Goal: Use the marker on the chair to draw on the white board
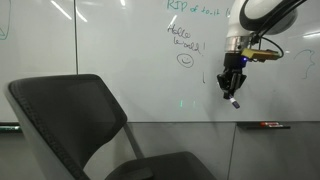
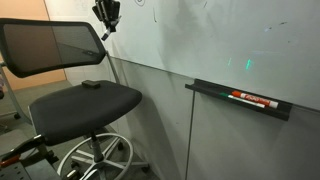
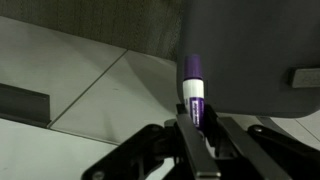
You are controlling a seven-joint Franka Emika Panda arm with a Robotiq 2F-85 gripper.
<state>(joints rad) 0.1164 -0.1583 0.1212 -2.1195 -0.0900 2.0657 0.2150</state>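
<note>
On the large glossy white board (image 1: 120, 40), in an exterior view, you can read "RIP" at the start of the top line of green handwriting (image 1: 195, 6); the rest of that line is too small to make out. Below it are two short dark handwritten lines (image 1: 183, 40) that read "Hello world!", and a small drawn smiley face (image 1: 185, 60). Any print on the red-and-white pen (image 2: 252, 98) in the dark wall tray (image 2: 203, 87), or on the slim purple-and-white marker (image 3: 196, 92), is too blurred to read.
</note>
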